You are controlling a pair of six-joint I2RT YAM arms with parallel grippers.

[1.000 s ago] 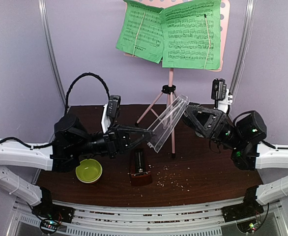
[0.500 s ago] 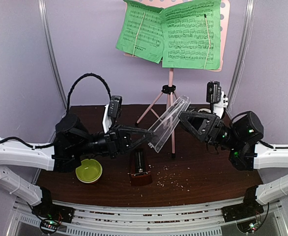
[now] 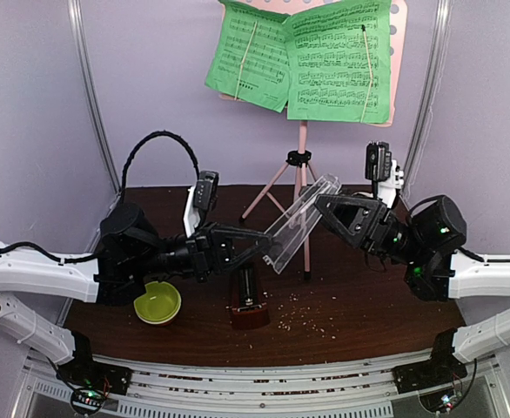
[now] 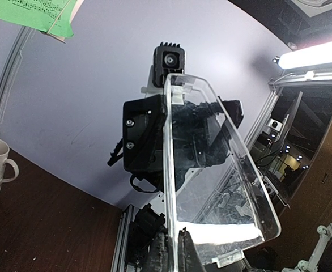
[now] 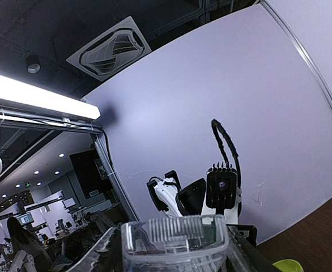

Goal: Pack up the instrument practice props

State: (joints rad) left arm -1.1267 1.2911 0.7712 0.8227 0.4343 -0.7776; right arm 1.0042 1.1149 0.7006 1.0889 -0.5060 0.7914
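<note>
The clear plastic cover (image 3: 297,222) hung tilted in the air, above and toward 1 o'clock of the dark red metronome (image 3: 248,300) on the table. The left gripper (image 3: 259,242) was clenched on the cover's lower edge. The right gripper (image 3: 323,203) flanked its upper end; whether those fingers had made contact could not be told.

Risk: two arms on one rigid shell. An uneven squeeze or opposed pull would likely twist the cover, crack it, or pop it from the left fingers onto the metronome. The pink music stand (image 3: 303,157) at 12 o'clock stood close enough to be struck.

Against the earlier frame, the right arm had shifted slightly toward 9 o'clock and its jaws had narrowed; the cover's tilt was unchanged.
</note>
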